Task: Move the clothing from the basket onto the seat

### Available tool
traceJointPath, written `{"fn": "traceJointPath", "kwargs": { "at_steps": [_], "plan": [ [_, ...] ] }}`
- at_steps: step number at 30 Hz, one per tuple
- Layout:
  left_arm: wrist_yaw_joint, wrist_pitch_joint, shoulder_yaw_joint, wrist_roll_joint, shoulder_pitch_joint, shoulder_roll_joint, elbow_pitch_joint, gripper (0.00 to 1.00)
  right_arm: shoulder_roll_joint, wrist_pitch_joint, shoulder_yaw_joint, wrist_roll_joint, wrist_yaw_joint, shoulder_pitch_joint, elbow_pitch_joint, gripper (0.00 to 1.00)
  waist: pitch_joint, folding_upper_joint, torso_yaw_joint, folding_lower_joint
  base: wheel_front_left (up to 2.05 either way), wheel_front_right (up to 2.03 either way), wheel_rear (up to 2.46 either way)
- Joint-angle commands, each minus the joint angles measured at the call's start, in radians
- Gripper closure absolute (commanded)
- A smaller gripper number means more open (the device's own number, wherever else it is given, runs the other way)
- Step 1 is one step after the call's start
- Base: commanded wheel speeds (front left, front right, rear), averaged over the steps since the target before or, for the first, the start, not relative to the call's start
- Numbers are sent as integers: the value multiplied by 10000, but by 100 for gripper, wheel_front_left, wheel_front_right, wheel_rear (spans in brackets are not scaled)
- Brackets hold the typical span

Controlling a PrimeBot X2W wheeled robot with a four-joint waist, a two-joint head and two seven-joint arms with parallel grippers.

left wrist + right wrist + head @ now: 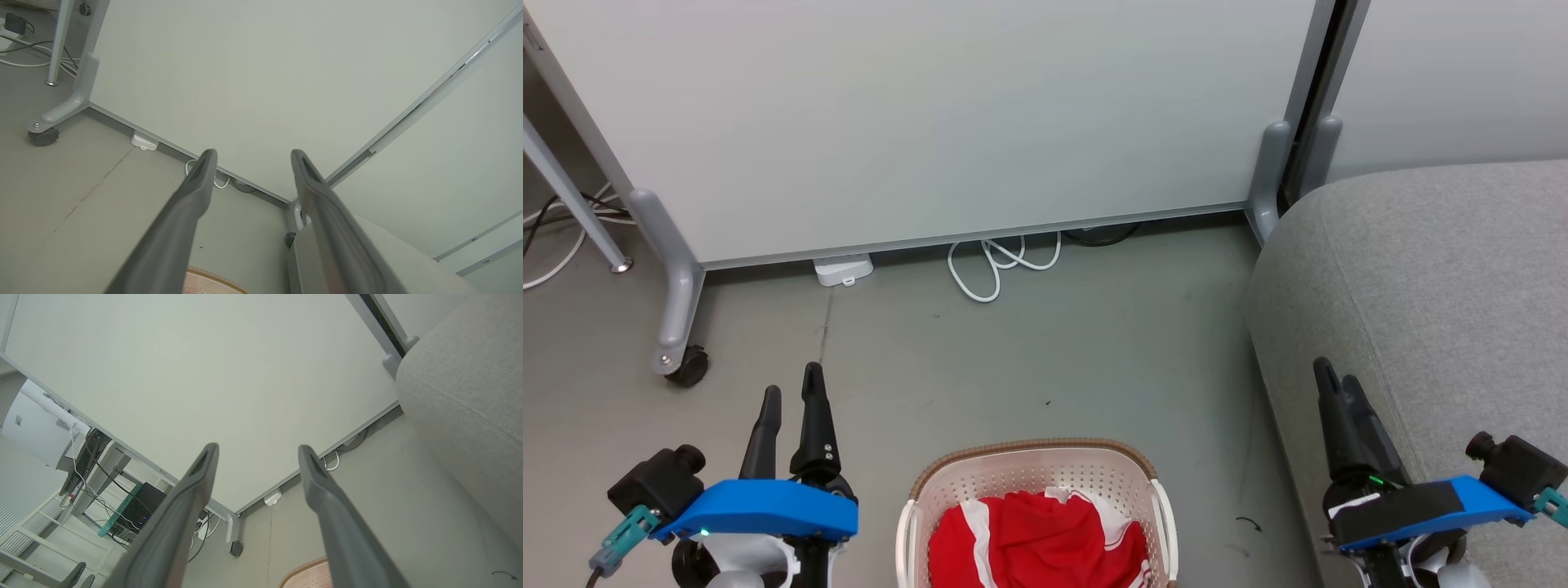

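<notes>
The large light grey upholstered sofa seat (1437, 286) stands at the robot's right. A garment dropped near its rounded edge would likely slide off. The cream perforated plastic basket with a brown woven-look rim (1029, 447) looks light and could lift if fabric snags. The soft red clothing with white stripes (1037, 539) lies bunched inside it, so a shallow pinch may slip. The left gripper (792, 384) and right gripper (1337, 374) hover spread and empty. Behind are a pale partition panel (931, 122), smooth grey floor (1045, 351) and a looped white cable (1001, 261).

Bright, even diffuse light, shadows faint and soft. Head view sharp. Wrist views fisheye-bent at edges, close fingers (184, 216) slightly soft.
</notes>
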Motion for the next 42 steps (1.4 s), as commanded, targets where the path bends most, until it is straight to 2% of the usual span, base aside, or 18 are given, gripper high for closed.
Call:
{"fn": "traceJointPath", "kwargs": {
  "at_steps": [1, 22, 42],
  "plan": [
    [55, -119, -88, 373, -282, 99, -96, 0, -63, -116, 65, -328, 23, -266, -187, 0, -1, 0, 5, -1, 0, 0, 0],
    [488, -718, -754, 2793, -425, 270, -145, 0, -83, -721, 342, -2769, 26, -288, -345, 0, 33, 0, 58, -1, 0, 0, 0],
    [730, -1170, -1150, 4576, -508, 289, -193, 0, -96, -1179, 529, -4681, 30, -326, -390, 0, 59, 0, 163, -1, 0, 0, 0]
  ]
}}
